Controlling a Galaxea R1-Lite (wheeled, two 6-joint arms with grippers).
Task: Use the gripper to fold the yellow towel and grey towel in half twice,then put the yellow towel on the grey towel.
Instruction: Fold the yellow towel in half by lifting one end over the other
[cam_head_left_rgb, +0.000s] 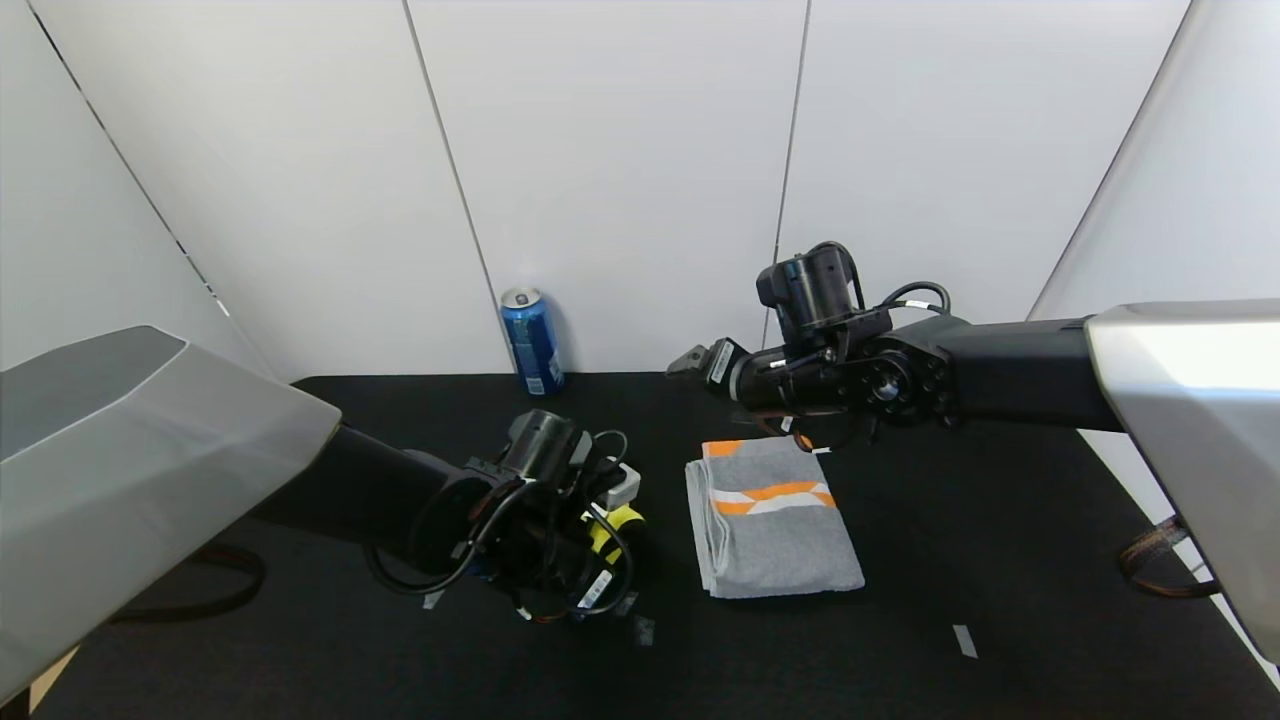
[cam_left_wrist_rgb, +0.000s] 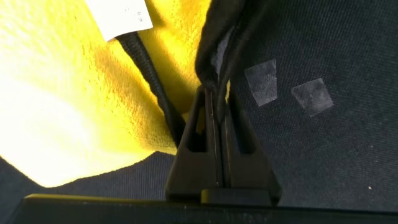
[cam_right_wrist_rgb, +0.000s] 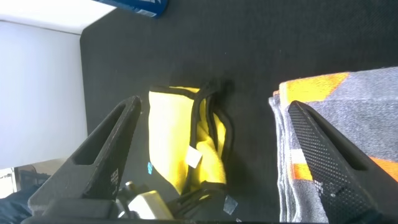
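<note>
The folded grey towel lies on the table near its middle, and the yellow towel lies just to its left, apart from it. The left gripper is down at the yellow towel's edge, while the right gripper hangs above the table behind the grey towel. A drinks can stands at the table's back edge against the wall, behind the yellow towel.

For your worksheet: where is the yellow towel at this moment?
In the head view the yellow towel lies on the black table, left of the folded grey towel, mostly hidden under the left gripper, whose fingers pinch its black-trimmed edge.
</note>
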